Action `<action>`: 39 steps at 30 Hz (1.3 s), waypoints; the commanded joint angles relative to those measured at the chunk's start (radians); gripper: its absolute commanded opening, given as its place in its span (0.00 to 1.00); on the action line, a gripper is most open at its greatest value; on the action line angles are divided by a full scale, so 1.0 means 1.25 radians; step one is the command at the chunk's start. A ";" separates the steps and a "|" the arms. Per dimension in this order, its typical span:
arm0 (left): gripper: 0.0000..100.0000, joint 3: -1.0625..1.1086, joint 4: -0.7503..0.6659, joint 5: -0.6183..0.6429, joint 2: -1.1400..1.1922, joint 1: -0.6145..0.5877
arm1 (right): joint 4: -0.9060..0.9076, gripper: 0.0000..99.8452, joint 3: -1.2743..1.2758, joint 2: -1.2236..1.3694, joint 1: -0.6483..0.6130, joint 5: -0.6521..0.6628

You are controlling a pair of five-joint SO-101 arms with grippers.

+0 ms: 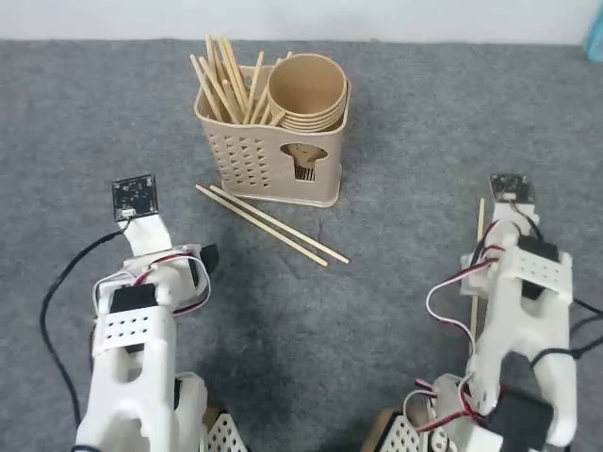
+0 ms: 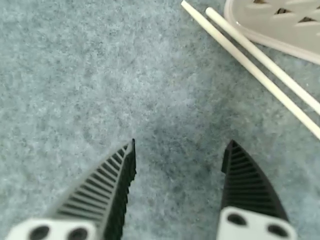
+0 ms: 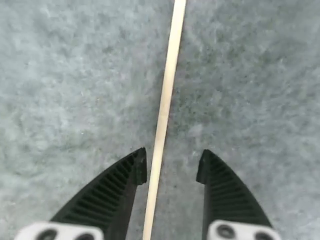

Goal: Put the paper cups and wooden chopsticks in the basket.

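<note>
Straddling 1 chopstick [image 3: 163, 117], right hand [image 3: 173, 156], partly open

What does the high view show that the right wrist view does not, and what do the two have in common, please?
The high view adds the basket holding stacked paper cups and upright chopsticks, with two loose chopsticks lying in front of it. The right wrist view adds the right gripper, open, its fingers on either side of a single chopstick. Both share that single chopstick and the grey carpet.
</note>
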 commanded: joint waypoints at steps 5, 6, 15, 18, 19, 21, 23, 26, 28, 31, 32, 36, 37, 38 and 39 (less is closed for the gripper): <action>0.26 -0.003 -0.016 -0.010 -0.020 0.011 | 0.052 0.13 -0.124 0.008 0.010 -0.010; 0.26 -0.003 -0.016 -0.010 -0.020 0.011 | 0.045 0.13 -0.124 0.008 0.007 -0.010; 0.26 -0.002 -0.049 -0.009 -0.016 0.014 | -0.208 0.13 -0.104 0.132 0.008 -0.080; 0.26 -0.002 -0.049 -0.009 -0.015 0.014 | -0.233 0.13 -0.174 0.233 -0.004 -0.086; 0.26 -0.002 -0.049 -0.009 -0.015 0.014 | -0.231 0.13 -0.210 0.269 -0.009 -0.087; 0.26 -0.002 -0.049 -0.009 -0.015 0.014 | -0.231 0.13 -0.286 0.349 -0.013 -0.088; 0.26 -0.002 -0.049 -0.009 -0.015 0.014 | -0.231 0.13 -0.374 0.427 -0.023 -0.119; 0.26 -0.002 -0.050 -0.009 -0.015 0.014 | -0.231 0.13 -0.497 0.530 -0.029 -0.163; 0.26 -0.002 -0.050 -0.009 -0.015 0.014 | -0.226 0.13 -0.566 0.585 -0.039 -0.169; 0.26 0.003 -0.072 -0.009 -0.015 0.014 | -0.143 0.13 -0.655 0.634 -0.058 -0.169; 0.26 0.007 -0.080 -0.009 -0.015 0.015 | -0.106 0.13 -0.681 0.644 -0.066 -0.169; 0.26 0.014 -0.083 -0.010 -0.016 0.031 | -0.013 0.13 -0.754 0.655 -0.094 -0.171; 0.26 0.014 -0.083 -0.010 -0.016 0.029 | 0.003 0.13 -0.767 0.655 -0.099 -0.172; 0.26 0.014 -0.083 -0.010 -0.016 0.028 | 0.019 0.13 -0.782 0.654 -0.105 -0.172; 0.26 0.014 -0.083 -0.010 -0.016 0.028 | 0.037 0.13 -0.802 0.654 -0.111 -0.173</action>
